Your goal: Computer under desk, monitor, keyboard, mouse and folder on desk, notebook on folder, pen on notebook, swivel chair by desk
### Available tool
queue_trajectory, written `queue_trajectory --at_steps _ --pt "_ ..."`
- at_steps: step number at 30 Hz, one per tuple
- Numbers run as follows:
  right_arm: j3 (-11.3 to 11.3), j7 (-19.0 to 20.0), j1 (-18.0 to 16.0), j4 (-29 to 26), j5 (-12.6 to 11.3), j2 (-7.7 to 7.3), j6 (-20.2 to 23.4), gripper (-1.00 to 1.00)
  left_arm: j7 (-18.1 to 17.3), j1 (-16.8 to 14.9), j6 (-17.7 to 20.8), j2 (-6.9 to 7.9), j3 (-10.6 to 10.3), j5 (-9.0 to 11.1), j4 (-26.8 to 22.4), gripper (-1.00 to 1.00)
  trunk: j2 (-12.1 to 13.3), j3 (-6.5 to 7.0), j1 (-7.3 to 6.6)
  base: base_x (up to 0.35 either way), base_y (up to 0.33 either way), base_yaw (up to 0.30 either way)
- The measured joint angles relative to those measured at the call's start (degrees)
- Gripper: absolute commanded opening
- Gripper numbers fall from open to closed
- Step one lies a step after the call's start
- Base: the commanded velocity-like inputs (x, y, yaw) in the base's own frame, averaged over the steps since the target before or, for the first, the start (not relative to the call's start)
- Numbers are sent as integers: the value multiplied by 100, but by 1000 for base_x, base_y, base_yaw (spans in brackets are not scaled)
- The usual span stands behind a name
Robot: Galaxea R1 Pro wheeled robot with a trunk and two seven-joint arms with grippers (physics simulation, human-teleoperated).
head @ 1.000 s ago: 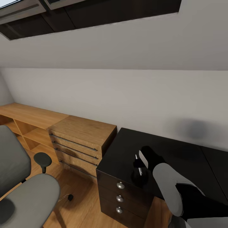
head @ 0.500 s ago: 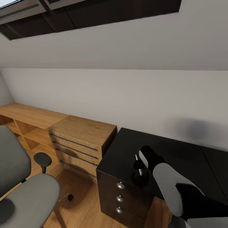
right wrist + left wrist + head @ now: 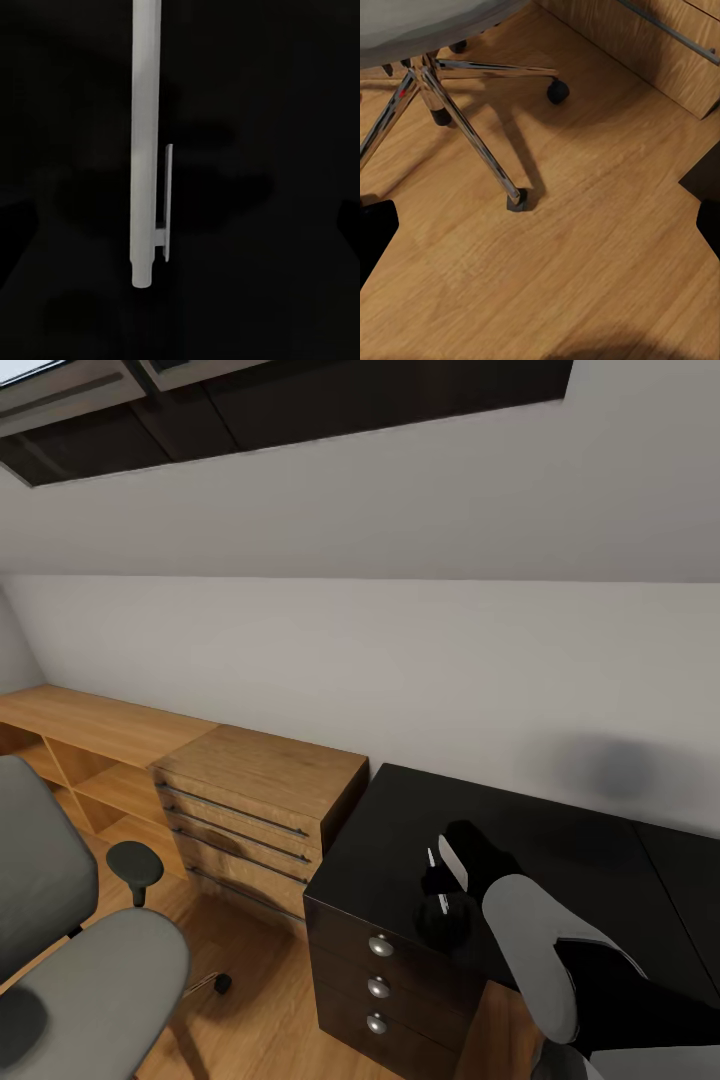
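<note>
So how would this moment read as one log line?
right gripper: over desk, above pen | swivel chair: beside wooden chest

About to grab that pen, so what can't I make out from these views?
- Pen: the far end is cut off by the right wrist view's edge.
- Right gripper: the jaws' spacing is unreadable, black against the black desk.
- Swivel chair: the seat is cut off by the head view's edge.
</note>
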Motion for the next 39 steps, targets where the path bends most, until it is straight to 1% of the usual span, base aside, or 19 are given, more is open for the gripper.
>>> queue_trajectory --at_steps 8,17,39 --pt "0 0 0 0 3 -1 1 100 0 0 0 0 0 0 0 100 0 0 0 0 0 0" --pt "0 0 0 0 3 -1 1 100 0 0 0 0 0 -1 0 100 -360 -161 197 0 0 0" --pt "-8 0 0 10 4 -8 0 100 0 0 1 0 0 -8 0 100 -361 -162 198 0 0 0"
